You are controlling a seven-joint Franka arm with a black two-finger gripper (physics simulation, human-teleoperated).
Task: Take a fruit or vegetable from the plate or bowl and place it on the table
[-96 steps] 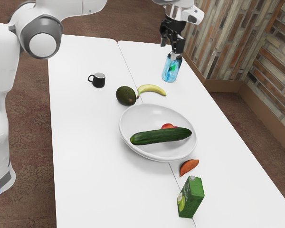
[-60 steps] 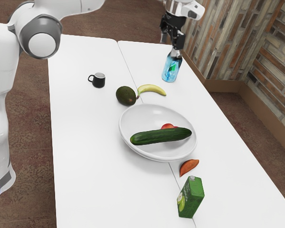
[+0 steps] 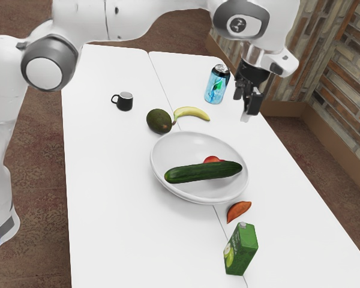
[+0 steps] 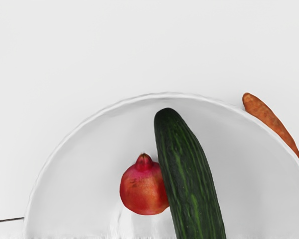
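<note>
We held claw (image 3: 243,107) with fingers spread, raised above table (image 3: 114,198). Cucumber (image 3: 198,173) and pomegranate (image 4: 142,191) lay in bowl (image 3: 186,147), side by side, lower than claw and apart from it.

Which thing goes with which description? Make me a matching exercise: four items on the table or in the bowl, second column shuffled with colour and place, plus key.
Things
1. Cucumber
2. Mug
3. Pomegranate
4. Banana

Descriptions
A. Yellow, next to the avocado
B. Red, in the bowl
C. Dark green, in the bowl
D. Black outside, on the table

Pairs: 1-C, 2-D, 3-B, 4-A
</note>
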